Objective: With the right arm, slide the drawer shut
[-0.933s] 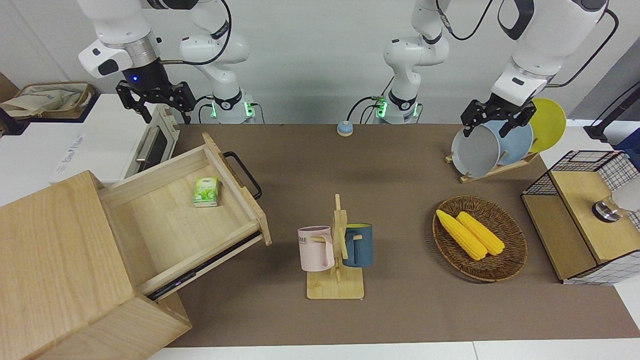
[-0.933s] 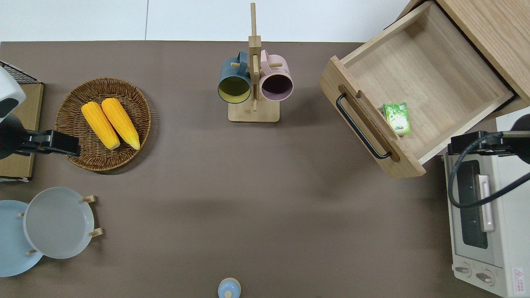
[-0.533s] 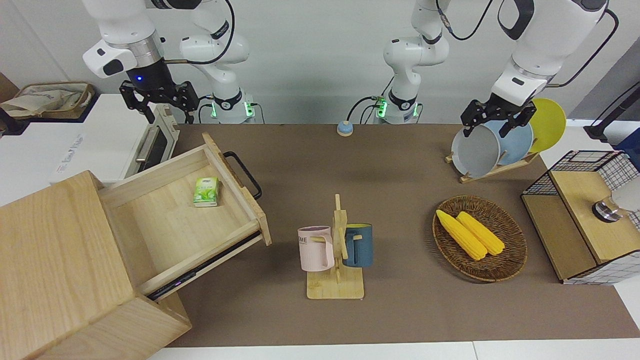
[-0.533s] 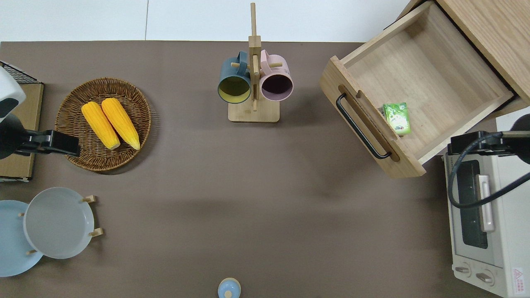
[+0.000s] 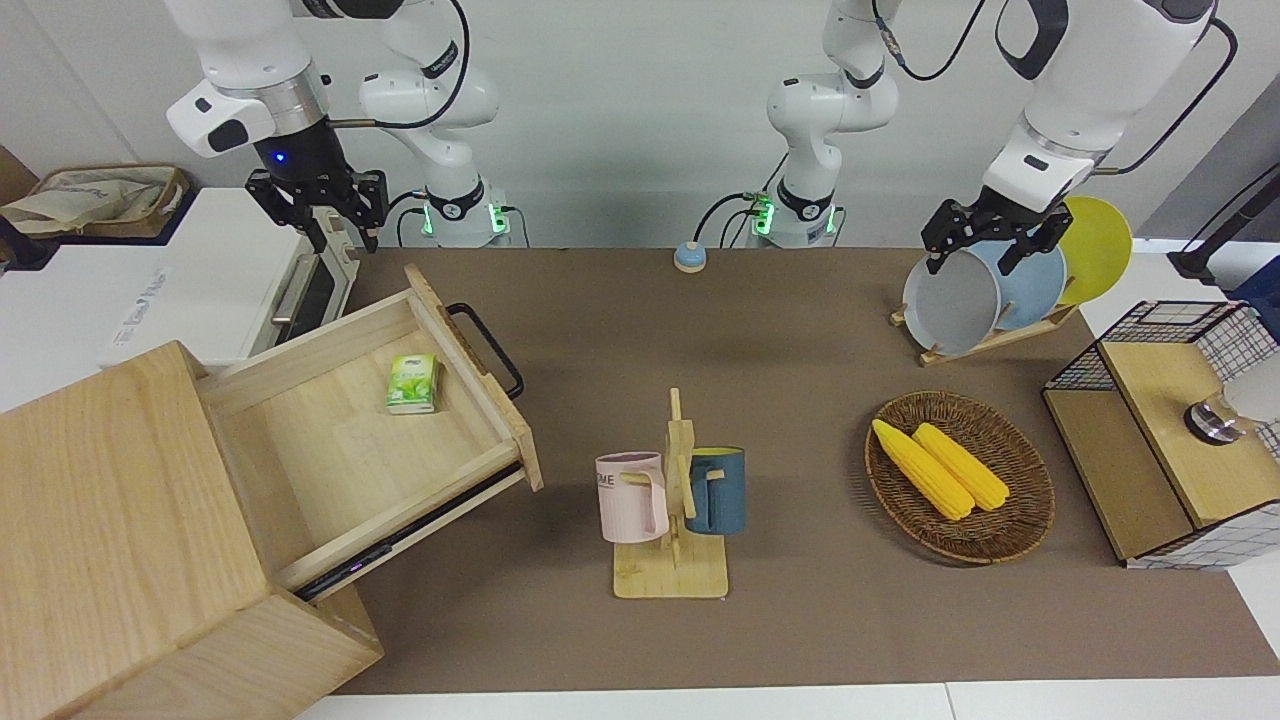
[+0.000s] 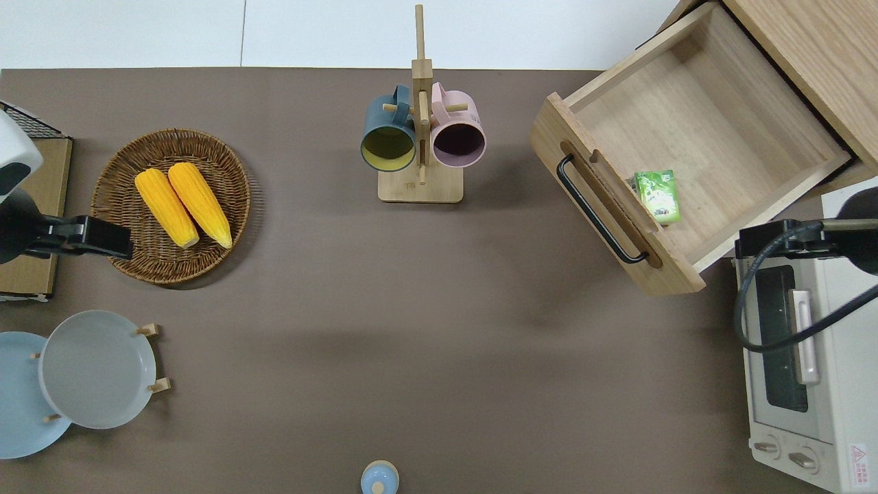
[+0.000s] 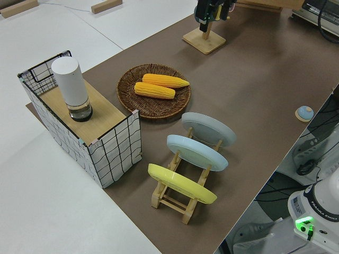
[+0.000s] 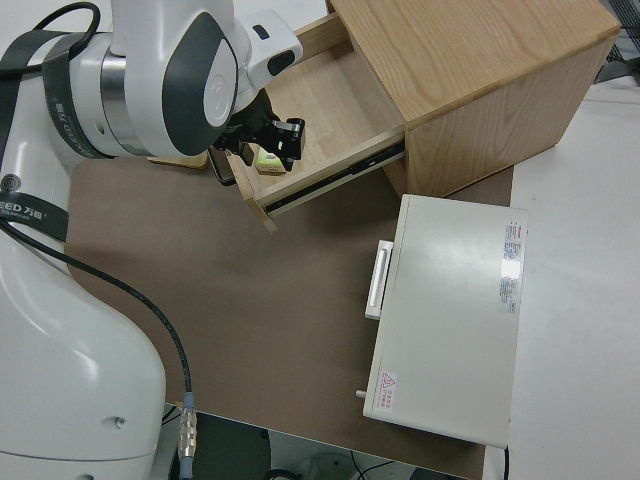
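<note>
progress: none, drawer (image 5: 400, 400) stood fully out of cabinet (image 5: 120, 520) at overhead 2 o'clock | right gripper (image 5: 330, 228) spread, empty, over oven (image 6: 802, 357), clear of handle (image 6: 598, 209) | left arm parked | to do: push shut

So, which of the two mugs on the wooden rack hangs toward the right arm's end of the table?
The pink mug. It hangs on the drawer's side of the rack; the dark blue mug hangs on the corn basket's side.

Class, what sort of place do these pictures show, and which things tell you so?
Probably a robotics lab staged as a kitchen: white toaster oven, wooden mug rack, wicker basket of corn, two robot arms.
</note>
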